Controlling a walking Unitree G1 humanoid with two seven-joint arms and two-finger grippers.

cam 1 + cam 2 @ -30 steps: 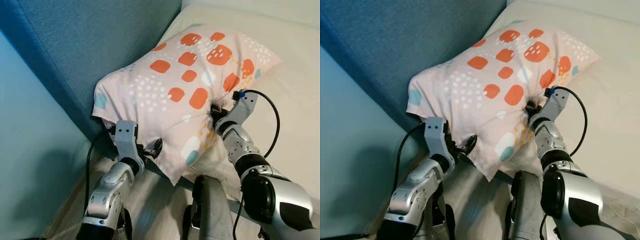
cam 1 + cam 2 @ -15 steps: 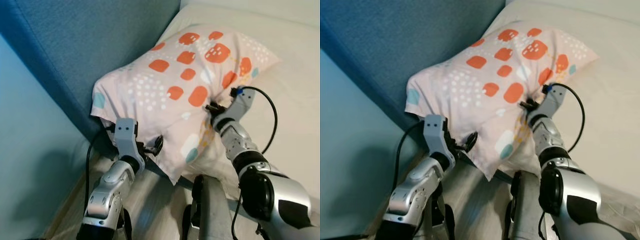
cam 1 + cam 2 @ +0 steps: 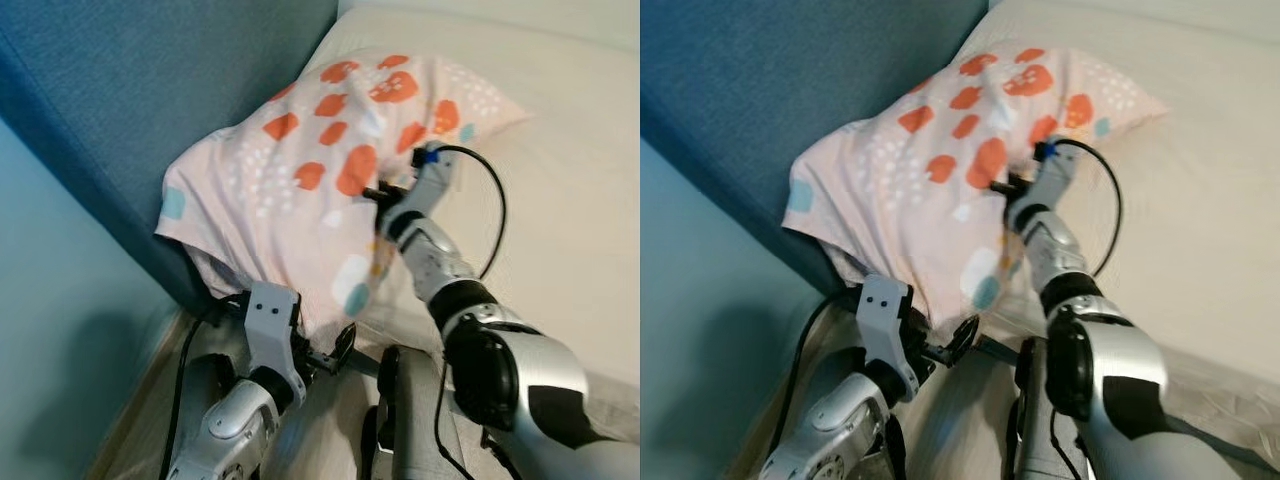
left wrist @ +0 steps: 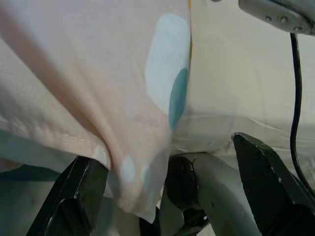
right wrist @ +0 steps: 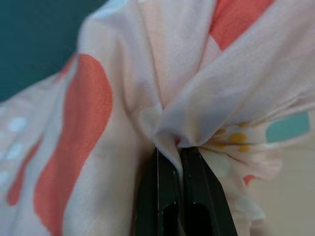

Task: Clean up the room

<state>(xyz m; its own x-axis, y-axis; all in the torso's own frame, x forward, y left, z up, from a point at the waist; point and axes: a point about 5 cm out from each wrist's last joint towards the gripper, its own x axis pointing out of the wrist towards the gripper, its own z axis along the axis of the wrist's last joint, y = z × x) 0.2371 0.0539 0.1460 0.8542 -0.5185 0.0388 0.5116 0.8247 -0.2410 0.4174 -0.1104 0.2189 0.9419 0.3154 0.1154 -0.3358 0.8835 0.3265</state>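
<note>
Blue upholstered headboard (image 3: 150, 90) at the head of a cream-sheeted bed (image 3: 580, 200), taken as landmark; pale blue wall beyond it

Pillow (image 3: 300, 170): now lifted further onto the bed and pressed closer against the headboard than a second ago, its lower corner hanging off the mattress edge. Judged as the placing stage of the tidy-up, close to done but not yet settled flat

Right hand (image 3: 378, 192): moved up and toward the headboard, fingers pressed together on a pinch of pillowcase, fabric gathered into a tight pucker at the tips (image 5: 170, 167)

Left hand (image 3: 335, 355): moved away from the pillow, now below its hanging corner, away from the headboard; fingers (image 4: 74, 196) spread apart, nothing between them but loose cloth drooping in the gap, no grip

Materials: pillowcase thin woven cotton, pale pink with orange blotches, teal patches and white dots, stitched hem visible; filling soft, slumping, creasing readily. Sheet smooth, matt. Headboard coarse textile weave
</note>
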